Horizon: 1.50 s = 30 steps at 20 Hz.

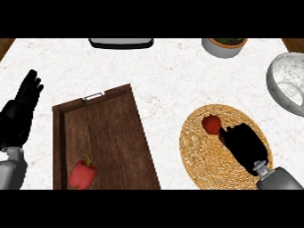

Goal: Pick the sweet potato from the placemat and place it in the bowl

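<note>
The right hand (246, 144) lies over the woven round placemat (210, 171) and hides part of it; the hand shows only as a black shape, so I cannot tell how its fingers stand. Its fingertips reach the near right side of the sweet potato (211, 124), a small reddish-brown lump on the far part of the placemat, and seem to touch it, though the contact is hard to make out. The sweet potato rests on the mat, not in the bowl.

The marbled grey bowl (297, 87) stands far right of the placemat, apart from it, and the right edge of the view cuts it off. At the far edge, a dark tray-like object (121, 42) and a grey pot (224, 48) with something dark inside are each cut off too, and what they are is unclear.

The left hand (19, 111) shows at the left edge over the white marbled desk (167, 75), open and still, its fingers (30, 87) straight, close together and pointing far; it holds nothing. Its grey forearm runs off the near left corner.

Between the 2 hands lies a dark wooden tray (108, 129) with a metal handle at its far end. A red bell pepper (82, 174) with a green stem lies at its near end.
</note>
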Motion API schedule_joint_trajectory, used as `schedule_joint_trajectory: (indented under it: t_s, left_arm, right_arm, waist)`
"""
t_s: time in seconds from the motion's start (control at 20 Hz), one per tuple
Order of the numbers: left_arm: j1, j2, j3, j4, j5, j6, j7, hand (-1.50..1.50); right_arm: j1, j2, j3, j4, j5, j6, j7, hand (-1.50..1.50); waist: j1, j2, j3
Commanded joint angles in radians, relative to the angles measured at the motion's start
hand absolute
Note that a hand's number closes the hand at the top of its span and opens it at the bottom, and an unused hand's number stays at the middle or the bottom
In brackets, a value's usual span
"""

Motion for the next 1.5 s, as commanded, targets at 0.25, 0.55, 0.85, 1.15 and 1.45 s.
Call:
schedule_joint_trajectory:
  t_s: [0.25,0.55,0.85,1.15,1.45]
  left_arm:
    - [-0.019,-0.037,-0.012,0.022,-0.046,0.028,0.001,0.00]
    - [0.017,-0.019,0.011,-0.049,-0.010,-0.014,0.021,0.00]
    - [0.005,-0.003,0.027,-0.066,0.024,-0.036,0.039,0.00]
    - [-0.010,-0.017,0.018,-0.027,-0.007,-0.018,0.046,0.00]
    - [-0.020,-0.001,0.047,0.006,0.005,-0.025,0.039,0.00]
  right_arm:
    - [-0.006,0.092,0.000,0.198,0.049,-0.154,-0.060,1.50]
    - [-0.116,0.144,-0.122,0.205,0.014,-0.179,-0.053,1.50]
    - [-0.199,0.355,-0.507,0.230,-0.266,-0.106,0.217,1.50]
    - [-0.393,0.321,-0.567,0.197,-0.227,-0.146,0.328,1.50]
    - [-0.485,0.292,-0.599,-0.034,-0.168,-0.222,0.455,1.50]
  waist:
    - [0.000,0.009,0.008]
    - [0.009,0.009,0.008]
    - [0.019,0.012,0.010]
    - [0.005,0.006,0.007]
    - [-0.017,0.000,0.006]
